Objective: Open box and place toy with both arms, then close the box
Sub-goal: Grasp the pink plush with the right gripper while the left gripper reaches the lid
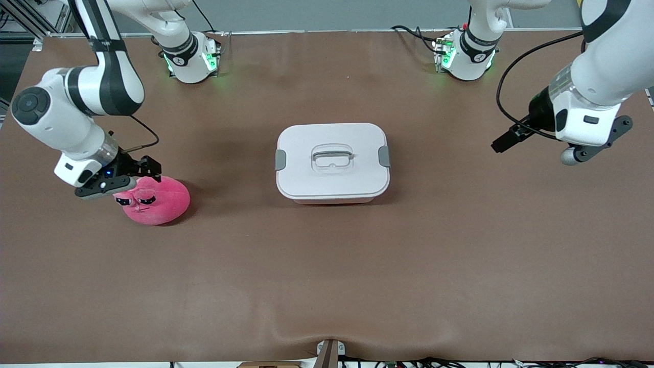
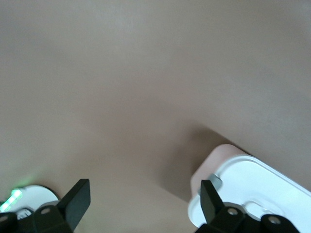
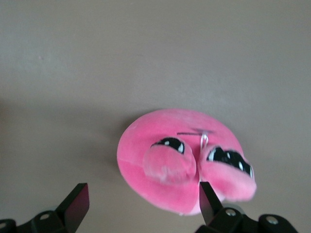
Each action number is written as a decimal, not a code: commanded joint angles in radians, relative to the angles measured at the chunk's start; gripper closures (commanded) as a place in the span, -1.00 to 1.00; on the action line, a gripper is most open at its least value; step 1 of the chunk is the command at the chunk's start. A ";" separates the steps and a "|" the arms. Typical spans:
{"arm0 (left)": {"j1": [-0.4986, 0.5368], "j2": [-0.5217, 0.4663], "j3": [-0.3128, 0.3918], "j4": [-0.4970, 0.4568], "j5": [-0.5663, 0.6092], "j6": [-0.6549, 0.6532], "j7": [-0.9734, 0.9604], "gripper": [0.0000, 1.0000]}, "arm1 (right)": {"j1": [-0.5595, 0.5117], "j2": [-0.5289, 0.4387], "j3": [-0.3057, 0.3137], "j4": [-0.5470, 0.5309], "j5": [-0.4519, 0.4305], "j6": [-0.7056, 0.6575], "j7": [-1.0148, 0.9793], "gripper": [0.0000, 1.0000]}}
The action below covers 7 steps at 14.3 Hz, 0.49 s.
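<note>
The box (image 1: 332,162) sits shut near the middle of the brown table (image 1: 327,286), its flat white lid (image 1: 332,176) on, 1 grey clip (image 1: 280,159) at the end facing the right arm's end of the table and 1 grey clip (image 1: 384,156) at the end facing the left arm's end, with the recessed clear handle (image 1: 332,156) in the lid's centre. The toy (image 1: 153,199), a round bright pink plush with 2 half-lidded black eyes, lies on the table toward the right arm's end from the box, well apart from it and a little nearer the front camera. The right gripper (image 1: 134,171) hangs above the toy, over the part of it away from the front camera; in the front view its black fingers overlap the toy's top edge, and whether they touch it cannot be told. In the right wrist view the 2 fingers (image 3: 75,204) stand wide apart with nothing between them, and the toy (image 3: 184,160) lies ahead of the fingertips, closer to 1 finger than to the other, not enclosed by them. The left gripper (image 1: 508,140) hangs in the air over bare table toward the left arm's end from the box, well apart from it. The left wrist view shows its 2 fingers (image 2: 77,201) spread apart and empty, with a corner of the box (image 2: 228,167) and 1 grey clip (image 2: 215,182) near 1 fingertip.
</note>
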 commanded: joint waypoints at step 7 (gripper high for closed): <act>-0.067 0.032 0.000 0.020 -0.053 0.000 -0.279 -1.00 | -0.009 0.071 -0.005 -0.005 -0.018 0.074 -0.267 -1.00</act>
